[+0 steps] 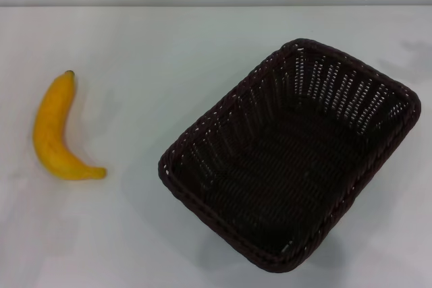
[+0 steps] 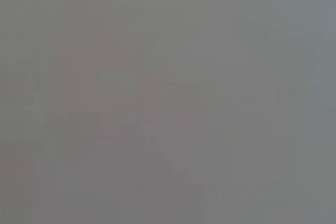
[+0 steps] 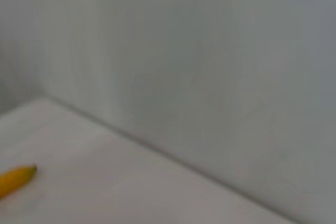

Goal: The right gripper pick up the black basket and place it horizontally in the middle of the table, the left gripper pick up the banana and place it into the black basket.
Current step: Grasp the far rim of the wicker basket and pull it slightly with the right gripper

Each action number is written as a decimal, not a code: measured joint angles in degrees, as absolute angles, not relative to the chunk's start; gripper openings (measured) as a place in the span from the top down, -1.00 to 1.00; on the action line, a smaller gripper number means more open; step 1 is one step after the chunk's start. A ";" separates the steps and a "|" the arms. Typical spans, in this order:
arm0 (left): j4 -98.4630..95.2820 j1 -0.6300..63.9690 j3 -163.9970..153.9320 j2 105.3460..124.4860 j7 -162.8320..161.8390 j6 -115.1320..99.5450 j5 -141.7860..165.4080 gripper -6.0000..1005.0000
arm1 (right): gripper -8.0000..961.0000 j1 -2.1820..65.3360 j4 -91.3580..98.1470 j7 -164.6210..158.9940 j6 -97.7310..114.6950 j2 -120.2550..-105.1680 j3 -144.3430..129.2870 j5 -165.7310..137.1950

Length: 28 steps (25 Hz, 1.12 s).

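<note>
White table [image 1: 202, 52] carries the black basket [image 1: 290, 160] skewed at right, the banana [image 1: 55, 133] well apart at left; neither gripper shows, so whether they are open I cannot tell, but both hold nothing. Probably grip the rim, then turn it straight

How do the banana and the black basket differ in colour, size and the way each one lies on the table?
The banana is yellow-orange; the black basket is very dark. The banana is small, solid and curved; the basket is far bigger, rectangular and openwork, and empty. The banana lies on the robot's left, the basket on its right, turned at an angle. Both rest on the white table, apart.
</note>
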<state>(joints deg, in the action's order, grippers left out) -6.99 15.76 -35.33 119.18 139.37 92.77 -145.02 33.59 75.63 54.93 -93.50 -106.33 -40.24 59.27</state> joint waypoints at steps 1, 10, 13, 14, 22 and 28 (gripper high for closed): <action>-6.97 15.76 -35.34 119.18 139.36 92.89 -144.96 -0.75 | -0.50 34.94 75.92 53.27 -94.15 -106.09 -40.94 57.18; -6.85 15.16 -35.30 119.19 136.84 93.74 -145.14 -0.75 | -0.51 52.01 65.45 48.09 -98.79 -107.69 -48.76 33.46; -6.92 14.51 -35.16 119.15 136.18 93.71 -145.28 -0.75 | -0.51 54.40 64.35 48.24 -97.96 -110.16 -50.24 27.88; -6.93 14.39 -35.09 119.14 136.18 93.57 -145.32 -0.75 | -0.51 54.96 64.10 48.37 -97.81 -111.02 -50.37 26.95; -6.81 14.16 -34.98 119.10 136.43 93.26 -145.44 -0.75 | -0.53 59.25 56.35 45.70 -94.03 -114.34 -54.09 18.83; -6.94 14.23 -34.98 118.98 136.31 93.08 -145.55 -0.75 | -0.54 62.41 49.71 43.87 -91.70 -114.54 -54.18 16.71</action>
